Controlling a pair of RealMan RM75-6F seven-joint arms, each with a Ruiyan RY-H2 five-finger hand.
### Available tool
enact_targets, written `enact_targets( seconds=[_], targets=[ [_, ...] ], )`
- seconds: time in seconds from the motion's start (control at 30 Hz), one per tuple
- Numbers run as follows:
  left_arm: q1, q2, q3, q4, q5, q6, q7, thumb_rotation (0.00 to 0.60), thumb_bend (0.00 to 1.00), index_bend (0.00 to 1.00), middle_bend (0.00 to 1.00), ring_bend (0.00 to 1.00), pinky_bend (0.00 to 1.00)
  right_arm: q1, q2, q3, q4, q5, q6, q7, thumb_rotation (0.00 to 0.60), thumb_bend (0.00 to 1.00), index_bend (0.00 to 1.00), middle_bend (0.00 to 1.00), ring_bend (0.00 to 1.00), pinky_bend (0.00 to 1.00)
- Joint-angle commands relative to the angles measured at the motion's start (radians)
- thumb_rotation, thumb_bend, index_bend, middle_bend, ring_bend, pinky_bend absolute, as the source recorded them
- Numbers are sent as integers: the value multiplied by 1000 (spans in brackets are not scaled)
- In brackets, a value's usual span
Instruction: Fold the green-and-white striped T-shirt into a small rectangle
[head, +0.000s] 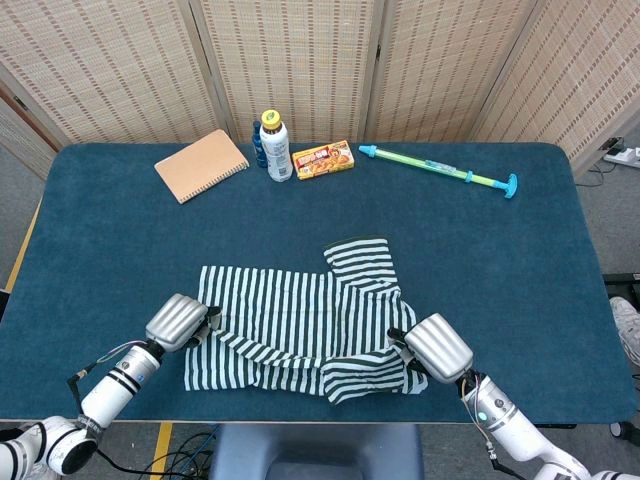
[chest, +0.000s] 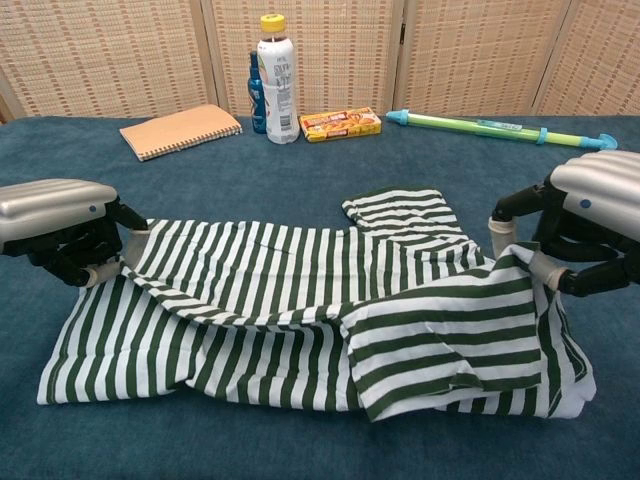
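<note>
The near edge of the T-shirt (chest: 320, 320) is gripped at its two ends: the left robot hand (chest: 62, 232) is closed on the hem-side corner at the left, and the right robot hand (chest: 585, 225) is closed on the collar-side corner at the right. Between the two robot hands the lifted edge sags in a loose band, draped over the part of the T-shirt that lies flat on the tabletop (head: 500, 270).

From both robot hands the uncovered cloth lies away, toward the far side. The long axis of the T-shirt runs left to right, parallel to the near edge of the tabletop, so the fold is judged to be a lengthwise one carried from near to far. One sleeve (head: 360, 262) sticks out on the far side, right of centre, and is nearer the right robot hand. The far edge of the body is not yet reached by the lifted band in either view.
</note>
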Motion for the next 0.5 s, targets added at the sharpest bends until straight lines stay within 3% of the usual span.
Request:
enact_targets(
  seconds=[0.03, 0.5],
  targets=[
    [-19, -22, -11, 34, -28, -19, -7, 600, 514, 638, 913, 851, 947, 13, -28, 20, 31, 31, -18, -12, 600, 619, 729, 1000, 1000, 1000],
    [-87, -77, -31, 148, -83, -55, 18, 600, 514, 636, 913, 850, 947, 61, -92, 59, 114, 88, -61, -72, 600, 619, 729, 1000, 1000, 1000]
  ],
)
